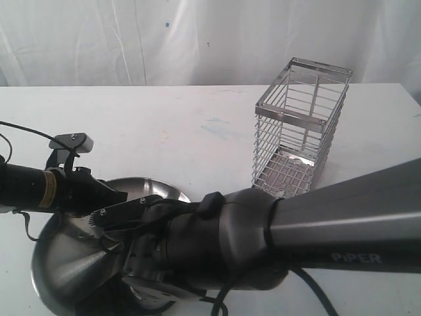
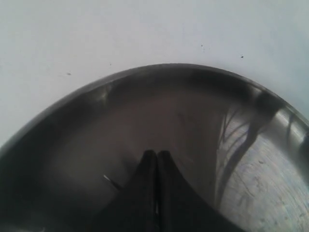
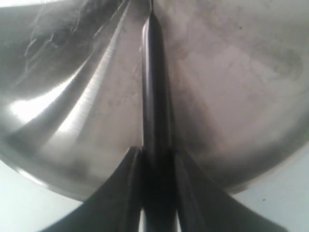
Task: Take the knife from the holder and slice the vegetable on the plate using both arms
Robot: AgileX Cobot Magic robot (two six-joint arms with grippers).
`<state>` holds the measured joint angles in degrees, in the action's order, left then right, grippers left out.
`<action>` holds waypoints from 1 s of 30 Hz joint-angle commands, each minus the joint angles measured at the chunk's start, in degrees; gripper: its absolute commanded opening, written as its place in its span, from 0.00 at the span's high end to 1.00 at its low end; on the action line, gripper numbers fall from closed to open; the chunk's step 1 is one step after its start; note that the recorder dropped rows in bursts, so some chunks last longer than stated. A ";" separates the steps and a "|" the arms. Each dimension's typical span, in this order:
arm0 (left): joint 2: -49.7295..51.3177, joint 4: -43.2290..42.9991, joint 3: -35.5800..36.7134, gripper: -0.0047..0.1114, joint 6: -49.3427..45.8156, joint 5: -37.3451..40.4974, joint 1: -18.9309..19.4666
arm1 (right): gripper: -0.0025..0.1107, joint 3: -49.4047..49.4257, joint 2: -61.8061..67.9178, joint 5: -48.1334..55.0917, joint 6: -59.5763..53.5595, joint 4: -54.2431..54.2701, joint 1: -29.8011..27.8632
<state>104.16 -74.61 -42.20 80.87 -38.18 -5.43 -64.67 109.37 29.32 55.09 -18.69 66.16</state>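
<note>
The steel plate (image 1: 62, 263) lies at the table's front left, and both arms reach over it. In the right wrist view my right gripper (image 3: 155, 153) is shut on the knife (image 3: 153, 87). Its black handle sits between the fingers, and the dark blade points out across the plate (image 3: 231, 72). In the left wrist view my left gripper (image 2: 157, 154) is shut low over the plate (image 2: 96, 125), its fingertips pressed together. A thin pale sliver (image 2: 111, 181) shows beside the fingers. The vegetable itself is hidden. The wire holder (image 1: 299, 131) stands at the back right with nothing in it.
The grey PIPER link of the right arm (image 1: 342, 224) crosses the foreground from the right and covers much of the plate. The left arm (image 1: 39, 187) with a yellow label comes in from the left edge. White table (image 1: 164, 125) stretches behind, with a white curtain at the back.
</note>
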 commanded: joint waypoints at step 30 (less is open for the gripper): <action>5.86 2.54 1.54 0.96 2.05 6.93 0.12 | 0.98 0.06 -1.55 6.68 -0.52 1.55 0.01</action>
<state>107.26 -71.40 -42.42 82.56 -36.83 -5.10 -64.67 107.64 34.01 54.44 -16.96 66.26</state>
